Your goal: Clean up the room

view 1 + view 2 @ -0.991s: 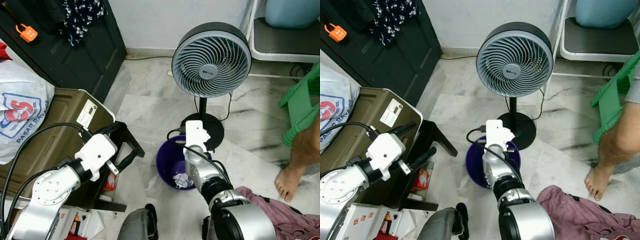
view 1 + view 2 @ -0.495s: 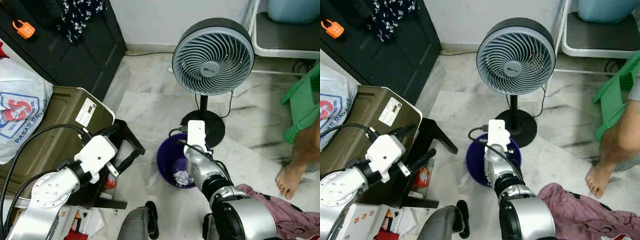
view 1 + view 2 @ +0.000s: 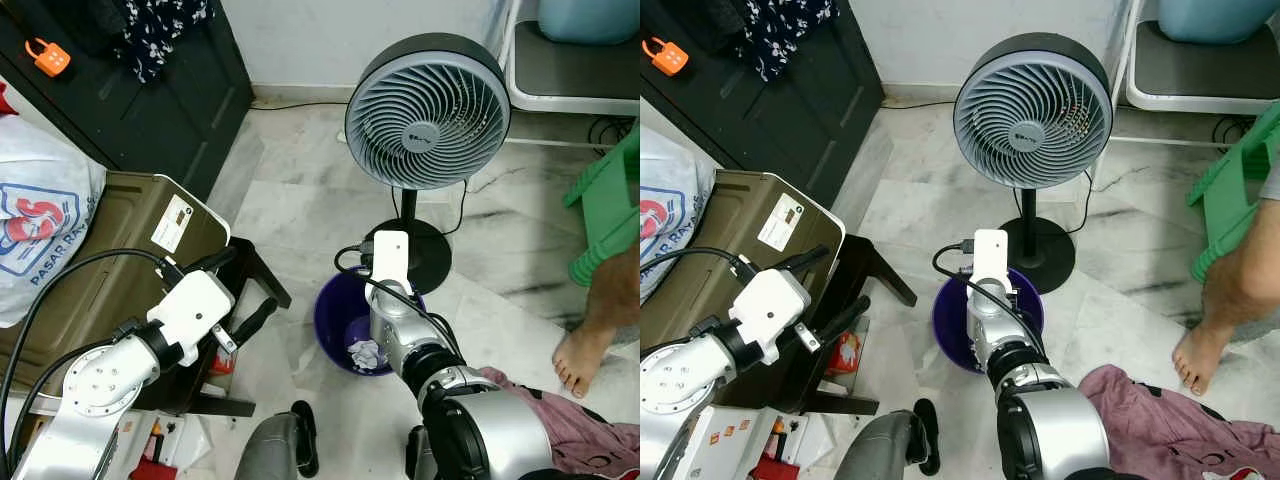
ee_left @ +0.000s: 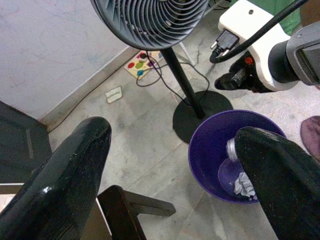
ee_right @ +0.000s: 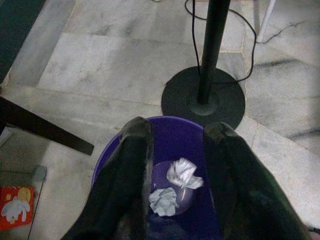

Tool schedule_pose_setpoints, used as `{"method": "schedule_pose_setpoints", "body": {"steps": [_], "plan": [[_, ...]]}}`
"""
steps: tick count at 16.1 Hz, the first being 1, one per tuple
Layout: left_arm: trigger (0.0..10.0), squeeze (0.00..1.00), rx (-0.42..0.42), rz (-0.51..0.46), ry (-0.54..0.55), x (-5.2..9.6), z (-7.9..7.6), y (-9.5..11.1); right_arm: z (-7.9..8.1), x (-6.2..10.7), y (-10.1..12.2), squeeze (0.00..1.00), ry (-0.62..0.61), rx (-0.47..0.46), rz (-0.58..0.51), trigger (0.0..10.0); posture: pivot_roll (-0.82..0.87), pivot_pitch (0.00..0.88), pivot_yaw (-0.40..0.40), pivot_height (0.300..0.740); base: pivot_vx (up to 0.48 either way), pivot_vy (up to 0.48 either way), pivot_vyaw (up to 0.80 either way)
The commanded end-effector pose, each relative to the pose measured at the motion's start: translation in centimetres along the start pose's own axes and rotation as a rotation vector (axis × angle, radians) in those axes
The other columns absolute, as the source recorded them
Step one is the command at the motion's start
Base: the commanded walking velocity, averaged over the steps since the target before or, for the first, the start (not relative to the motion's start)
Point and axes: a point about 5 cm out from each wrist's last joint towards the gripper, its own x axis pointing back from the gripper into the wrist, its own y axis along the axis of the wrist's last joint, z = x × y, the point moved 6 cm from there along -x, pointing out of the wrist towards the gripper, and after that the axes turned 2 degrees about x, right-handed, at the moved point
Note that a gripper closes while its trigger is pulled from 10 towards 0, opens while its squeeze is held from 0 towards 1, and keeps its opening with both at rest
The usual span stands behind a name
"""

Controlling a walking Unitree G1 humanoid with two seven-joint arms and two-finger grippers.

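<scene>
Right gripper [image 5: 175,165] at about the same height as earlier, fingers parted and empty, purple bin [image 5: 172,131] directly below holding crumpled paper [image 5: 184,173], left gripper [image 4: 170,165] spread wide, fan [image 3: 424,112] beyond

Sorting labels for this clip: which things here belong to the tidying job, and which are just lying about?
Job:
purple bin
crumpled paper inside it
right gripper, open above the bin

Lying about:
standing fan
olive case
plastic bag
pink cloth
</scene>
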Motion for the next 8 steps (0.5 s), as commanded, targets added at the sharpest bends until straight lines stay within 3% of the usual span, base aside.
{"method": "schedule_pose_setpoints", "body": {"steps": [1, 2, 4, 5, 6, 7, 8], "plan": [[10.0, 0.00, -0.013, 0.019, 0.020, 0.5, 0.5, -0.2, 1.2, 0.2, 1.4, 1.00, 0.022, 0.025, -0.071, 10.0, 0.19, 0.230, 0.194, 0.740, 0.000, 0.000, 0.00], [10.0, 0.00, -0.016, 0.021, 0.020, 0.5, 0.5, -0.3, 2.6, 0.7, 4.4, 1.00, 0.095, 0.009, -0.212, 10.0, 0.19, 0.224, 0.193, 0.740, 0.000, 0.000, 0.00], [10.0, 0.00, 0.005, 0.015, 0.074, 0.1, 1.2, -0.4, 5.5, 2.4, 7.5, 1.00, 0.280, -0.021, -0.378, 10.0, 0.16, 0.203, 0.179, 0.740, 0.000, 0.000, 0.00], [10.0, 0.00, 0.018, 0.012, 0.101, -0.1, 1.6, -0.5, 6.1, 3.0, 8.1, 1.00, 0.328, -0.018, -0.418, 10.0, 0.15, 0.200, 0.175, 0.740, 0.000, 0.000, 0.00], [10.0, 0.00, 0.038, 0.001, 0.160, -0.6, 2.4, -0.6, 6.9, 4.2, 7.9, 0.36, 0.417, 0.031, -0.462, 10.0, 0.12, 0.186, 0.157, 0.740, 0.000, 0.000, 0.00], [10.0, 0.00, 0.052, -0.011, 0.200, -1.2, 2.9, -0.6, 7.2, 4.9, 7.0, 0.00, 0.475, 0.057, -0.465, 10.0, 0.10, 0.178, 0.148, 0.740, 0.000, 0.000, 0.00], [10.0, 0.00, 0.072, -0.022, 0.227, -1.7, 3.1, -0.6, 7.2, 5.7, 6.0, 0.00, 0.530, 0.076, -0.453, 10.0, 0.08, 0.165, 0.137, 0.740, 0.000, 0.000, 0.00]]}}
